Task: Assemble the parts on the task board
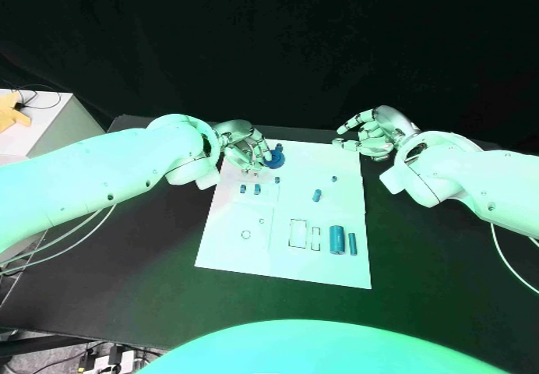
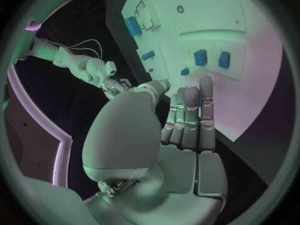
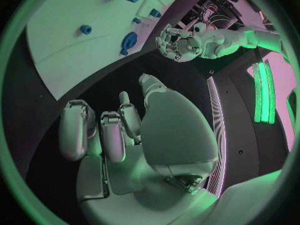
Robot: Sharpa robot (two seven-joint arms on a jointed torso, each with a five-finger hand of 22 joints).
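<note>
Head view puts the black bench [image 1: 135, 257] under everything, and on it the white task board [image 1: 337, 269] lying lengthwise away from the robot. Next in size are the two arms. The left robot hand [image 1: 241, 144] sits over the board's far left corner, its fingers above and beside a blue ring-shaped part [image 1: 273, 158] that rests at that corner; it is not pinching the ring (the left wrist view shows a sliver of blue between the fingers, nothing more). The right robot hand [image 1: 374, 131] hovers just beyond the board's far right corner, fingers loosely curled and apart, holding nothing that I can see. Down the board, two long blue cylinders [image 1: 343, 241] lie side by side near the close right edge beside an outlined rectangular slot, a shorter blue peg [image 1: 318, 195] lies near the middle, and a few small blue pieces [image 1: 257, 188] sit in the left section. Judging by these loose pieces, the assembly looks early: most parts are not yet seated.
</note>
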